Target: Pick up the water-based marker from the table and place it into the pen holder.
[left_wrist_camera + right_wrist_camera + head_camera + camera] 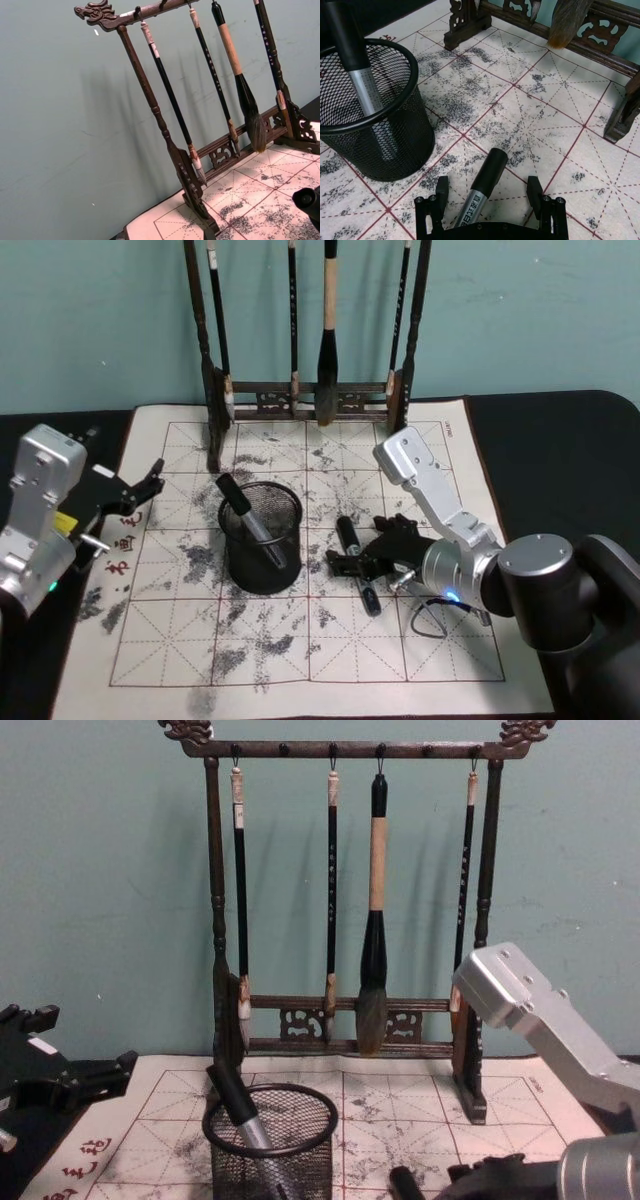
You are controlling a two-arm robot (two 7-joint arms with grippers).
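- R gripper (487, 191): low over cloth (400, 645), fingers spread either side of marker (491, 167), not touching it.
- Marker: flat on cloth, just right of pen holder (250, 572).
- L gripper (143, 490): parked by cloth's left edge.

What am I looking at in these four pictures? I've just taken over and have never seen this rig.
This is a two-armed robot seen by four cameras: head looking down, chest looking across, one on each wrist. On the table lies an ink-stained calligraphy cloth, a wooden brush rack behind it. The mesh pen holder already contains one marker. The right gripper is open, its fingers either side of a second marker lying on the cloth, not gripping yet. The left gripper hovers open at the cloth's left edge.
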